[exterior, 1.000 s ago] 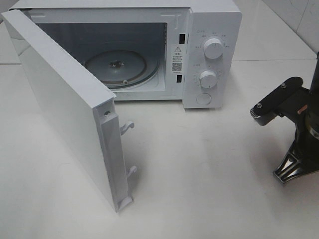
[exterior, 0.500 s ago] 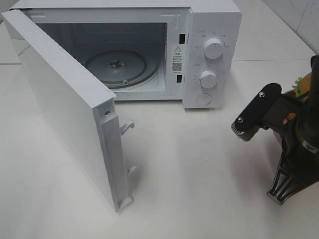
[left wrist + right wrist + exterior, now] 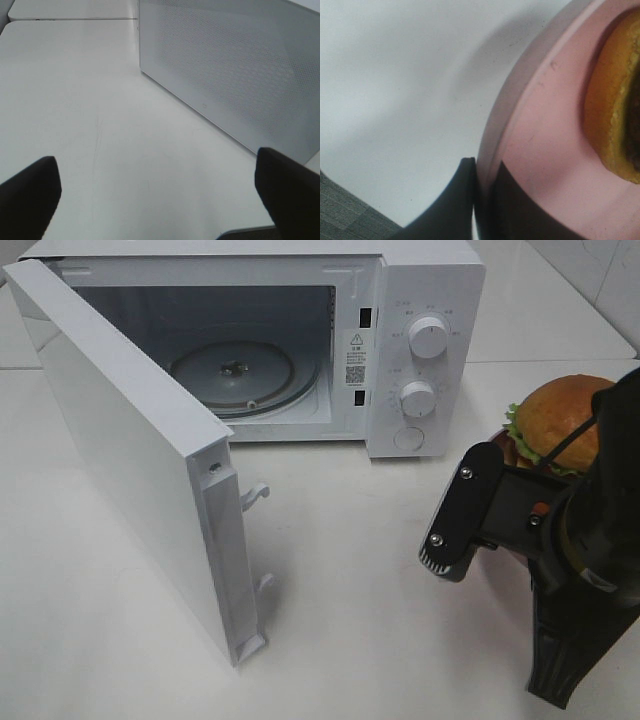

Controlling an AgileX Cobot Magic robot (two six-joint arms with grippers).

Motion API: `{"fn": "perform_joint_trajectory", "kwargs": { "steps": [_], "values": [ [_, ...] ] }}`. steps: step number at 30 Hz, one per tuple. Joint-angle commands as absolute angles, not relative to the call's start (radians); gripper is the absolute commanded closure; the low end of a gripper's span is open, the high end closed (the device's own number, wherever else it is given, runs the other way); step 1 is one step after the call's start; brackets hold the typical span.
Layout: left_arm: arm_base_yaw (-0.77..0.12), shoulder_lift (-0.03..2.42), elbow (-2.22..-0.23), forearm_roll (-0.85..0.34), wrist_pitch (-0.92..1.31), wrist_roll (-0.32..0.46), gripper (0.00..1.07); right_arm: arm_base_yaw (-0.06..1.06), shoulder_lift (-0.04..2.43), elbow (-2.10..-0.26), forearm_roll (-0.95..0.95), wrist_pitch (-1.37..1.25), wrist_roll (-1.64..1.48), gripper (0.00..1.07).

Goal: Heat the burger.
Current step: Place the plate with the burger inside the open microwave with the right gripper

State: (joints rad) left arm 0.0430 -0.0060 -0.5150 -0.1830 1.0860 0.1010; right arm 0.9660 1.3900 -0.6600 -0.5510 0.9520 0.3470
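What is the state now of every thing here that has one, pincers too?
door: open wide.
turntable: bare.
plate: rim clamped in the right pincer.
burger: on the plate.
right pincer: shut on the plate.
left pincer: open, empty.

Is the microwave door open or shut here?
Open. The door stands swung out to the left, and the glass turntable inside is in plain view, with nothing on it.
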Motion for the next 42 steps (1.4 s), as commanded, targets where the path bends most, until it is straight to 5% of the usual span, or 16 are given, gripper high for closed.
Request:
{"fn": "perform_joint_trajectory", "kwargs": {
  "steps": [1, 10, 42],
  "values": [
    [0.046, -0.021, -0.514, -0.188, 1.073, 0.1, 0.09, 0.992, 1.378, -0.657, -0.608, 0.974, 0.318, 1.07],
    [0.046, -0.021, -0.514, -0.188, 1.073, 0.1, 0.09, 1.065, 1.378, -0.657, -0.61, 0.905, 0.191, 1.07],
    [0.046, -0.021, -0.514, -0.188, 1.073, 0.1, 0.09, 1.028, 1.34, -0.657, -0.624, 0.715, -0.173, 1.07]
  ]
}}
